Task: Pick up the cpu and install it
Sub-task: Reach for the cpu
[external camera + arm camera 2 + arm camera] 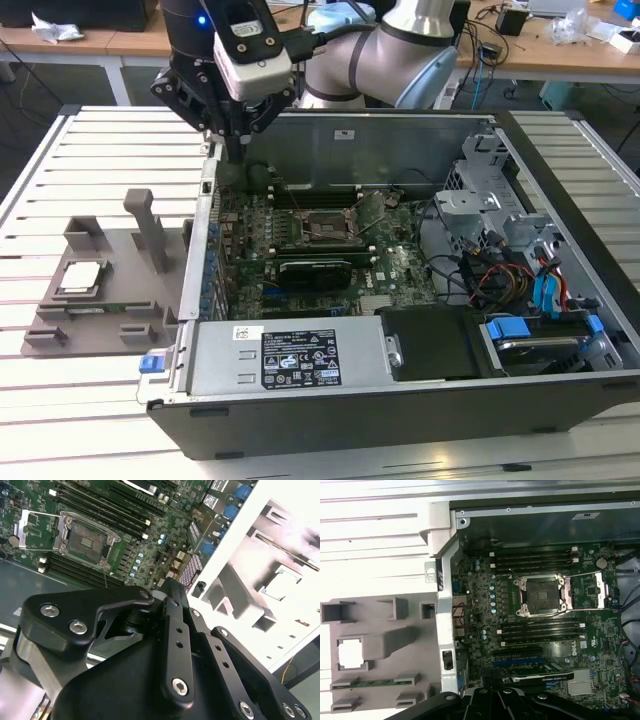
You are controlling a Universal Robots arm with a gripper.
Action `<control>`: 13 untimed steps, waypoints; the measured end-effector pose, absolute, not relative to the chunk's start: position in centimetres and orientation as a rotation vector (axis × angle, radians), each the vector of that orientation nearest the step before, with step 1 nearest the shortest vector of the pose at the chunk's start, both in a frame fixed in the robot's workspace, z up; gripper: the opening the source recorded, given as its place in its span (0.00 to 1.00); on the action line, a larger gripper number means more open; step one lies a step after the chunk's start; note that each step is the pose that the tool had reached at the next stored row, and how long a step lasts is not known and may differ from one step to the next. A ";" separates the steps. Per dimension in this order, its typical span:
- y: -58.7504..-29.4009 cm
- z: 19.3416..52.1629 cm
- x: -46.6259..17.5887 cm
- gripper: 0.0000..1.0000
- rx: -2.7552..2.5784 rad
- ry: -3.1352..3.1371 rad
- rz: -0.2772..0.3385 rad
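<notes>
— Entry one, the cpu?
— The cpu: a flat silver square, seated in a square recess of the grey holder tray. The tray lies on the slatted desk at the exterior view's left, just beside the open computer case and outside it.

— Entry two, the claw?
— The claw: black, pointing down, fingers pressed together on nothing. It hangs over the case's far corner on the tray side, above the edge of the motherboard.

— Relation of the two?
— Well apart, not touching. From here the cpu sits lower and further toward the exterior view's left. The tray's upright post stands roughly between them.

— Entry three, the socket?
— The socket: in the middle of the board, with its metal cover swung open and the square seat exposed. It lies inside the case, on the far side of the claw from the cpu.
</notes>
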State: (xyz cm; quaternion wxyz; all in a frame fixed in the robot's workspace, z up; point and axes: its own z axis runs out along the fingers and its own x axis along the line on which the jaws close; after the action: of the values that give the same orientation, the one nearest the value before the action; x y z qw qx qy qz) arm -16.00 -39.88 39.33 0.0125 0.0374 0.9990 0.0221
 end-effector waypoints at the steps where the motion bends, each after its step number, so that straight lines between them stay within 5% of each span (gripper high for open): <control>1: -39.9 39.3 -16.1 0.11 0.117 3.114 0.069; 13: -39.9 39.3 -17.1 0.11 0.117 3.114 0.069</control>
State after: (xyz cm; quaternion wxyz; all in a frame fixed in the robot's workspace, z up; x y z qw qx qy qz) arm -17.08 -39.89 39.33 0.0125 0.0374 0.9990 0.0221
